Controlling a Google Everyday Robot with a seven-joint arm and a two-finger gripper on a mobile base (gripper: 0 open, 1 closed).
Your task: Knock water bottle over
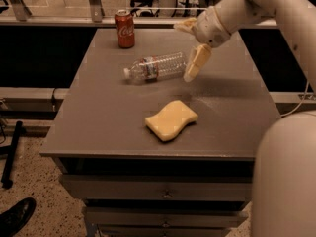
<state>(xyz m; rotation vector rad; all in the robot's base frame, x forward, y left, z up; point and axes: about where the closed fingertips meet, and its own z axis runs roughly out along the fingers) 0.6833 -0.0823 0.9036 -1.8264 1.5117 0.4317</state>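
The water bottle [155, 67], clear and ribbed with a white cap and a pale label band, lies on its side on the grey table [108, 122], cap pointing left. My gripper [191, 44] hangs just right of the bottle's base and is open and empty. Its lower finger [196, 62] sits close by the bottle's bottom end, and the upper finger [184, 25] is farther back. I cannot tell whether the lower finger touches the bottle.
A red Coca-Cola can [125, 28] stands upright at the table's back left. A yellow sponge [171, 120] lies in front of the bottle. My arm [276, 14] crosses the upper right, and my body [286, 181] fills the lower right. A shoe [15, 216] is on the floor at lower left.
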